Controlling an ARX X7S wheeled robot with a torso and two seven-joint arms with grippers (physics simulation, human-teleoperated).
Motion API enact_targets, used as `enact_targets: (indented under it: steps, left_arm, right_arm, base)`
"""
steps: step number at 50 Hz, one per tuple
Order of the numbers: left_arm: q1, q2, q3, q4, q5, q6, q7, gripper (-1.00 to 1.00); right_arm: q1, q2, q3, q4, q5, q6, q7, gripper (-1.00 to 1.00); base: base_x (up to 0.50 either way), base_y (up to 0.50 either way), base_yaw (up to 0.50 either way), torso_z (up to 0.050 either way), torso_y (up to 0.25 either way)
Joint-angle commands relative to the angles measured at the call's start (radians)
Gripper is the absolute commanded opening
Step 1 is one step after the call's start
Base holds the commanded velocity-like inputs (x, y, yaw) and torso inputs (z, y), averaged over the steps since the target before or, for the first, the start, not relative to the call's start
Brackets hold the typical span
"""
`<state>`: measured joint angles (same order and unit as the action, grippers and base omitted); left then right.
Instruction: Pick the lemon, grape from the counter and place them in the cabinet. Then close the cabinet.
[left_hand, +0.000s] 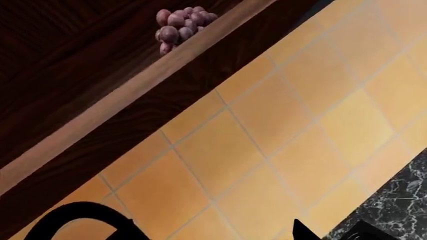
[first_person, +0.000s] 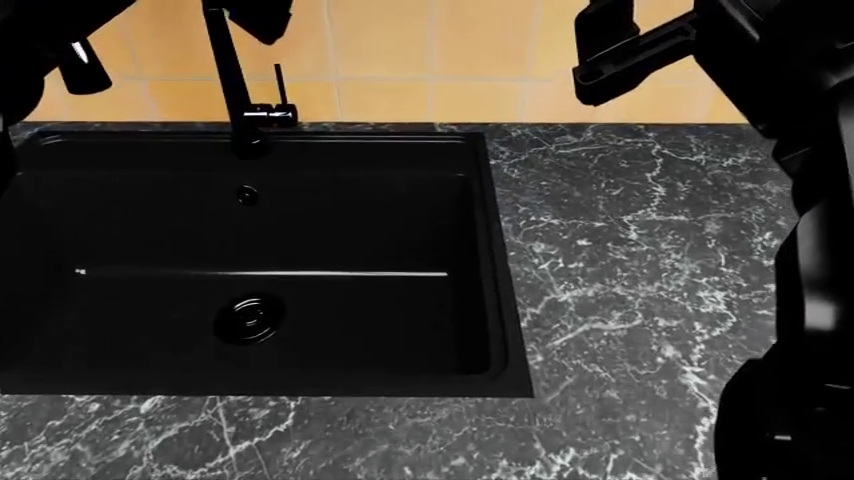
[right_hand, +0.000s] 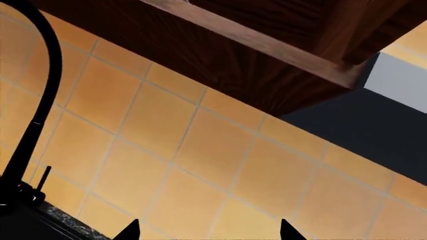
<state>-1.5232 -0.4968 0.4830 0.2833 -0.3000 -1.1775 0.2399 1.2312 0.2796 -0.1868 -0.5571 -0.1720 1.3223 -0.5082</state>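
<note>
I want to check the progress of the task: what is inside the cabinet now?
In the left wrist view, the grape lies inside the cabinet, near the front edge of its shelf. No lemon is visible there, but most of the interior is outside the views, so it cannot be excluded.

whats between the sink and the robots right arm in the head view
In the head view, only bare marble counter lies between the sink and the right arm; no fruit rests on that stretch.
</note>
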Motion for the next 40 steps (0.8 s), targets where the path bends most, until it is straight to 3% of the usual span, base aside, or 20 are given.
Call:
enact_targets:
  steps: [1, 15, 40]
  left_arm:
    - [-0.015, -0.013, 0.020, 0.010, -0.009, -0.005, 0.024, 1.00]
    - [-0.043, -0.084, 0.050, 0.052, -0.107, -0.026, 0.189, 1.00]
    - [-0.050, -0.103, 0.039, 0.050, -0.116, -0.031, 0.190, 1.00]
  right_arm:
    - [0.029, 0.010, -0.015, 0.002, 0.008, 0.018, -0.013, 1.00]
    - [0.046, 0.004, -0.017, 0.016, 0.008, 0.008, -0.005, 1.00]
    - [0.075, 0.021, -0.051, 0.024, 0.017, 0.004, -0.015, 1.00]
  base:
    - [0.00, 0.00, 0.00, 0.000, 0.000]
    - [0.00, 0.00, 0.00, 0.000, 0.000]
    - [0.06, -0.09, 0.00, 0.000, 0.000]
